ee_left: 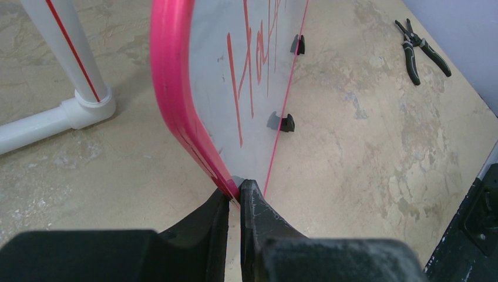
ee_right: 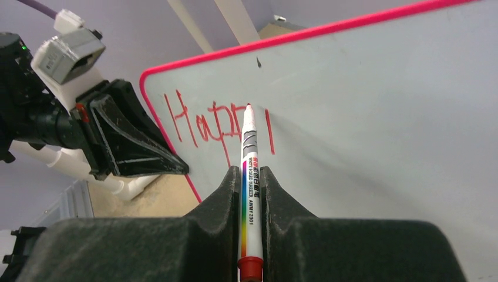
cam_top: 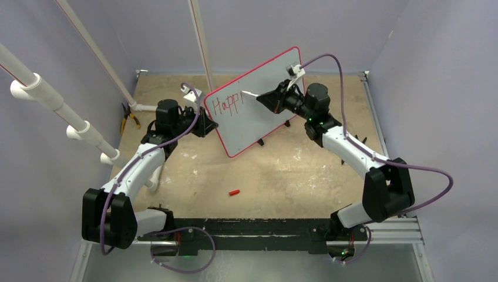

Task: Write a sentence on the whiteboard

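The left arm [cam_top: 132, 173] and right arm [cam_top: 351, 147] are wearing white shells between black joint blocks; purple cables [cam_top: 450, 176] are looping alongside; a green light [cam_top: 343, 254] is glowing at five o'clock.

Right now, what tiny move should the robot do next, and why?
Probably slide the marker past the last red stroke and start the next letter: the sentence reads only "Happ" plus one stroke, bare whiteboard lies beyond, the right gripper holds the marker, the left gripper clamps the board's edge.

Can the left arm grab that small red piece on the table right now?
Probably not: the left claw is shut on the whiteboard rim. Nothing else lies around the red piece.
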Motion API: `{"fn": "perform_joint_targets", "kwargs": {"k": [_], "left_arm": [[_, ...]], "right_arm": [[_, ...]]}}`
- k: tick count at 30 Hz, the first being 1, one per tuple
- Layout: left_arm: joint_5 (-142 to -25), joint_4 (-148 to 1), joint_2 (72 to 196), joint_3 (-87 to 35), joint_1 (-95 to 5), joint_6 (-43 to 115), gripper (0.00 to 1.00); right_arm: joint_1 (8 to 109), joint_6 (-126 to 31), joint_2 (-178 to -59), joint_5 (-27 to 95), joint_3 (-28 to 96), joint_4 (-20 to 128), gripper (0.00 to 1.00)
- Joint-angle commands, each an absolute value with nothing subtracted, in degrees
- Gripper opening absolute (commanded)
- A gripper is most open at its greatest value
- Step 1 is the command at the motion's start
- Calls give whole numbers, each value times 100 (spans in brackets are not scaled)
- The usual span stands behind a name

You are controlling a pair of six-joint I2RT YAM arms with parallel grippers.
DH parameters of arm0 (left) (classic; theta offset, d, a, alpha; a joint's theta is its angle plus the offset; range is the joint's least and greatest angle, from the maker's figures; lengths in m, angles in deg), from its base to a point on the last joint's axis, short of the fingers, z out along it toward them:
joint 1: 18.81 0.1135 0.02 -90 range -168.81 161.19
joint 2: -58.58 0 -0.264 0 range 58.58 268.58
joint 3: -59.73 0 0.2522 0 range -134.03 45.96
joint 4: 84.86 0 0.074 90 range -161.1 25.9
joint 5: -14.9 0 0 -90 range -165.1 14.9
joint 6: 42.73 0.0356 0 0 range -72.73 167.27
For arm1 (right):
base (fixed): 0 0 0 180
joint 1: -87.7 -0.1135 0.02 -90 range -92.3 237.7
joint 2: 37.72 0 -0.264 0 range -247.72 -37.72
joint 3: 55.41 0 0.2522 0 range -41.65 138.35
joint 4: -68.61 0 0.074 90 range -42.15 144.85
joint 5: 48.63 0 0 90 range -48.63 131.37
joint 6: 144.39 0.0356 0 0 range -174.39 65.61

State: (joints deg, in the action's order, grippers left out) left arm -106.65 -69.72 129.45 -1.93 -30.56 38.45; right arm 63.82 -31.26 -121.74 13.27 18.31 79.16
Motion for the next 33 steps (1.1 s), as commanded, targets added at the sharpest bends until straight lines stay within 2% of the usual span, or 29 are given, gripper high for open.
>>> {"fn": "perform_joint_targets", "kwargs": {"k": [1,13,27,33], "left_arm": [[-10612,-7128,12959,-295,-3113,4022,0],[-10646,-7137,12970,-301,-3121,4015,0],[-10630,-7128,12952,-292,-3129,4021,0],[-10623,-7122,12951,-284,-3138,4023,0]], "right_arm": [[6365,-3049,-12262,1322,2182,8281,0],[6366,-3058,-12581,1412,2288,8325,0],[6366,-3061,-12066,1566,1843,8304,0],[6371,-3050,-12190,1637,1815,8306,0]]}}
